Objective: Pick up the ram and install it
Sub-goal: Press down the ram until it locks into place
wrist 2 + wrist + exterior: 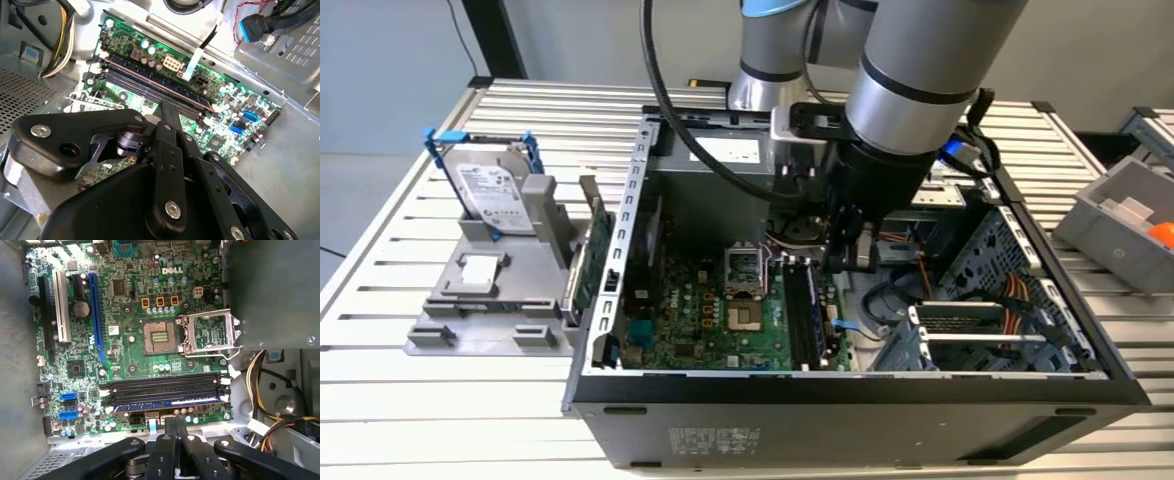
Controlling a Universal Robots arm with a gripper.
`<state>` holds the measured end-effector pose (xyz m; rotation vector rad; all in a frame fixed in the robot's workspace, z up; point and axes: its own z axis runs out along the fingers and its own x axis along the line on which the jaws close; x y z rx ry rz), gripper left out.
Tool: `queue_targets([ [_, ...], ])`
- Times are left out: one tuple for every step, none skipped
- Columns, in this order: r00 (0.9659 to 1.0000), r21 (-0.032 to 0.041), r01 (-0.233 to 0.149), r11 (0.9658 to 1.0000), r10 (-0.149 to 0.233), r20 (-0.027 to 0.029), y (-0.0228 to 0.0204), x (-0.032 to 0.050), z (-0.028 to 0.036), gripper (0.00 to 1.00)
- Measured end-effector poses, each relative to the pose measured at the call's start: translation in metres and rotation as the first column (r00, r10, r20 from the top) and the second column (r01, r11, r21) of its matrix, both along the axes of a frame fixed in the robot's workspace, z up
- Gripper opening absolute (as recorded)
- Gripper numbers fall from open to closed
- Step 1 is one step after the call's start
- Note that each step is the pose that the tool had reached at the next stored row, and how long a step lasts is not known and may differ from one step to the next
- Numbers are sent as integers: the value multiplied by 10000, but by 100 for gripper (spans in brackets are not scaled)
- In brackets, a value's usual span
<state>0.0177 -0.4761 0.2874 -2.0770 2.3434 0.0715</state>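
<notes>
The ram (165,403), a long bluish stick, sits lengthwise in the slot nearest the motherboard's edge, beside the empty black slots (165,385). In the second wrist view the ram (155,82) runs along the outermost slot. My gripper (175,421) is shut, its two black fingers (167,112) pressed together with nothing between them. Their tips sit right by the ram's middle; I cannot tell whether they touch it. In the exterior view the gripper (850,248) reaches down inside the open computer case (854,390), over the memory slots (803,305).
A silver hard drive (494,190) in a blue frame stands on a grey fixture outside the case, at the exterior view's left. A green card (594,265) leans beside the case wall. The open processor socket (210,332), cable bundles (270,385) and the drive cage (987,325) crowd the gripper.
</notes>
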Motion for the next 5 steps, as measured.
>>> queue_targets([
  [10000,0,0,10000,0,0,0,0,0,0],
  [10000,1,0,10000,0,1,0,0,0,0],
  [10000,-1,0,10000,0,0,0,0,1,0],
  [10000,-1,0,10000,0,0,0,0,1,0],
  [10000,0,0,10000,0,0,0,0,2,0],
])
